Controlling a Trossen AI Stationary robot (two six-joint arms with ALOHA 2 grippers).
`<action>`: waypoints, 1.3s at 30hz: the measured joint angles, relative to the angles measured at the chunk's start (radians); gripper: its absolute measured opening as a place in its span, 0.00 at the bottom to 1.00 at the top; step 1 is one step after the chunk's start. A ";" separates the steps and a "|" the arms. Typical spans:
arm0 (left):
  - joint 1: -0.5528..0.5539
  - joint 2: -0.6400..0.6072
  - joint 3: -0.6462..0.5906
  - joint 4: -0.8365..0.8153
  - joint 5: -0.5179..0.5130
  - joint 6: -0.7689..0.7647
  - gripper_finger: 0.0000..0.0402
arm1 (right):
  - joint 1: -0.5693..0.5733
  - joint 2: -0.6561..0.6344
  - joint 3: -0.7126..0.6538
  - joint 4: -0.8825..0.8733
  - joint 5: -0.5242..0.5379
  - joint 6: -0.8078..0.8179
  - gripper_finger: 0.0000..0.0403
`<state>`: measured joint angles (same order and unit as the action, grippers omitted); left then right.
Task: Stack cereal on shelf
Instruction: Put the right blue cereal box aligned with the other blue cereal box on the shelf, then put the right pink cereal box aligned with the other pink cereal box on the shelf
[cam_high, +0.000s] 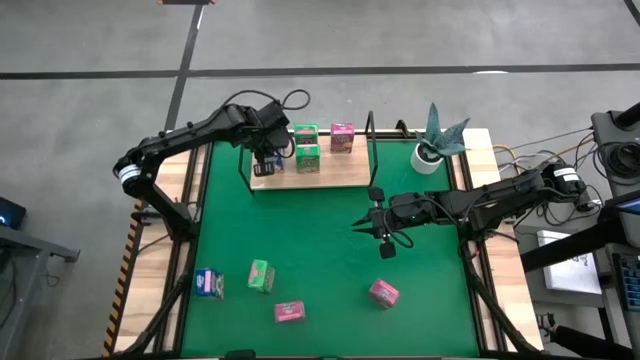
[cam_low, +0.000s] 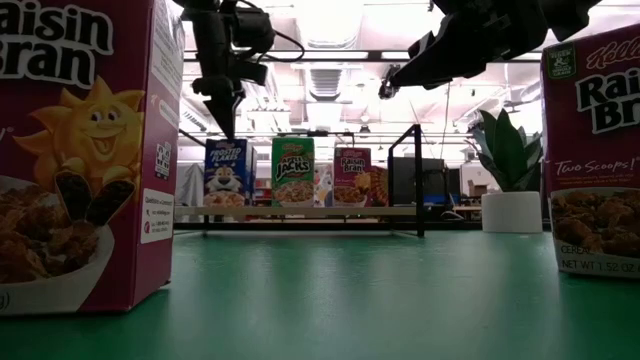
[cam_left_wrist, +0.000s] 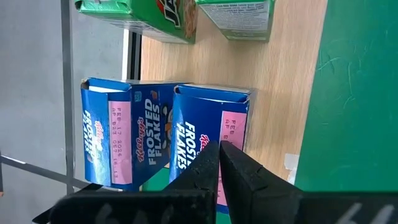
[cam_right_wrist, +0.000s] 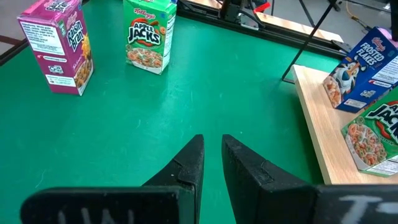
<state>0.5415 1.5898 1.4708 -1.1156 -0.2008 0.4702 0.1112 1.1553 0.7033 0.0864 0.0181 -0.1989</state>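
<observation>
The shelf (cam_high: 335, 172) stands at the mat's far side. On it stand two blue cereal boxes (cam_left_wrist: 118, 146) (cam_left_wrist: 208, 121), two green ones (cam_high: 305, 133) (cam_high: 308, 157) and a pink one (cam_high: 342, 137). On the mat stand a blue box (cam_high: 209, 283), a green one (cam_high: 261, 275) and two pink ones (cam_high: 289, 312) (cam_high: 383, 292). My left gripper (cam_high: 266, 155) is shut and points down just above the shelf's blue boxes (cam_low: 226, 170). My right gripper (cam_high: 360, 226) hovers over the mat's middle, a narrow gap between its fingers (cam_right_wrist: 211, 143), empty.
A potted plant (cam_high: 437, 140) stands at the back right, beside the shelf's black upright (cam_high: 371, 150). In the low view the two pink boxes on the mat loom close at the left (cam_low: 80, 150) and right (cam_low: 595, 150). Cables lie by the right arm's base.
</observation>
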 joint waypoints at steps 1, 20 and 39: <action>0.000 0.000 0.000 0.000 0.000 0.000 0.00 | 0.000 0.000 0.000 0.000 0.000 0.000 0.12; -0.042 -0.019 0.103 -0.094 0.045 -0.102 0.00 | 0.000 0.000 0.000 0.000 0.000 0.008 0.12; -0.542 -0.134 0.062 0.203 0.342 -0.155 0.00 | 0.044 0.000 0.002 0.000 0.002 0.114 0.12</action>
<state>-0.0005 1.4554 1.5323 -0.9123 0.1410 0.3150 0.1547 1.1553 0.7050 0.0868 0.0204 -0.0853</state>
